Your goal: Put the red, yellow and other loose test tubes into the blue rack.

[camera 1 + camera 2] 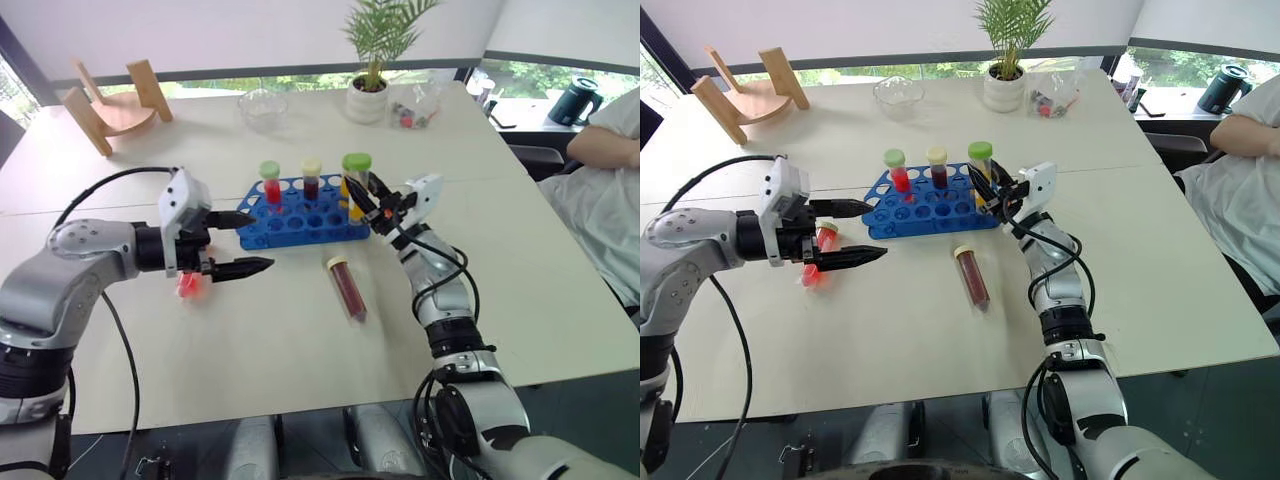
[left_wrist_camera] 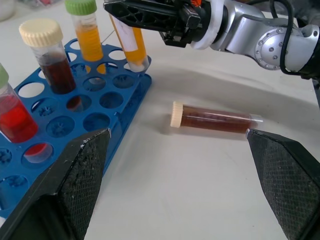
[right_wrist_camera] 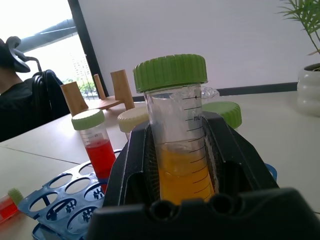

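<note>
The blue rack stands mid-table with a red tube, a dark red tube and a yellow tube upright in it. My right gripper is shut on a second yellow tube with a green cap. That tube is tilted, its bottom end at a corner hole of the rack. A dark brown tube with a cream cap lies on the table in front of the rack. My left gripper is open and empty, left of the rack. A red tube lies on the table under it.
At the back of the table stand a potted plant, a glass bowl, a wooden stand and a clear bag of small items. A person's arm rests at the right edge, near a dark kettle.
</note>
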